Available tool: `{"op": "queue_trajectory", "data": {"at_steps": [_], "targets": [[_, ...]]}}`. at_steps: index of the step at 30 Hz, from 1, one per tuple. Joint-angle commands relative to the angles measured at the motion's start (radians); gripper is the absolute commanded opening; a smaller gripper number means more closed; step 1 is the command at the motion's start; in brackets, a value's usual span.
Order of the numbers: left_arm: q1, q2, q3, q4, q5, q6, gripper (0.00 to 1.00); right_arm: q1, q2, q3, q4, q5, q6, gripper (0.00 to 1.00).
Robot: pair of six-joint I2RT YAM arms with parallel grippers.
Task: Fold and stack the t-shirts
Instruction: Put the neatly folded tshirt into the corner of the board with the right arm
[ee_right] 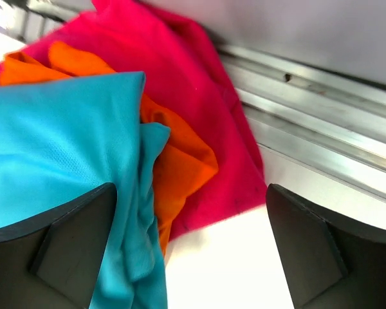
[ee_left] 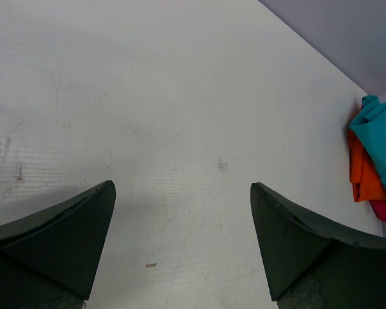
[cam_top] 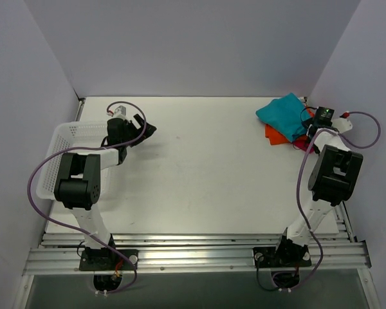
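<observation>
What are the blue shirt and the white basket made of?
The blue shirt looks like soft, matte knit cloth: it shows tiny holes and droops in folds. The white basket looks like stiff plastic, probably: its walls are an open grid.

teal-blue soft cloth short-sleeved shirt: top of the pile, loosely folded and rumpled, fine mesh weave visible up close. bright orange cloth shirt: middle layer, bunched, edge poking out from under the teal at its 7 o'clock in the overhead view. magenta-pink cloth shirt: bottom layer, spread flatter, showing at the teal's 4 o'clock. all three overlap in one stack at 2 o'clock on the white table.
</observation>
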Motion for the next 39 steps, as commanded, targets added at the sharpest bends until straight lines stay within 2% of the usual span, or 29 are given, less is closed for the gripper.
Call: {"op": "queue_trajectory", "data": {"at_steps": [1,6,11,15,19,25,29,33,35,39], "targets": [[0.005,0.003,0.005,0.061,0.024,-0.003,0.95,0.012,-0.148,0.008,-0.093,0.114,0.004,0.96],[0.000,-0.009,-0.001,0.061,0.017,0.001,0.95,0.099,-0.348,-0.043,-0.120,0.209,0.010,0.96],[-0.018,-0.027,0.003,0.040,0.000,0.013,0.95,0.231,-0.495,-0.150,-0.013,0.131,-0.030,0.95],[-0.029,-0.034,0.022,0.011,-0.017,0.026,0.95,0.285,-0.469,-0.106,-0.068,0.135,-0.050,0.95],[-0.037,-0.058,0.014,-0.011,-0.037,0.039,0.95,0.270,-0.413,-0.075,-0.064,0.241,-0.067,0.97],[-0.043,-0.090,0.006,-0.034,-0.049,0.050,0.95,0.192,-0.169,0.058,-0.008,0.275,-0.082,0.96],[-0.044,-0.113,-0.004,-0.038,-0.066,0.059,0.95,0.167,-0.060,0.175,-0.080,0.281,-0.084,0.96],[-0.044,-0.112,-0.004,-0.037,-0.080,0.067,0.95,0.167,-0.102,0.102,-0.059,0.214,-0.055,0.96],[-0.044,-0.097,0.000,-0.031,-0.077,0.067,0.95,0.196,-0.159,0.010,-0.004,0.188,-0.045,0.96],[-0.046,-0.073,0.002,-0.014,-0.065,0.061,0.95,0.257,-0.230,-0.035,0.002,0.172,-0.058,0.96]]}}
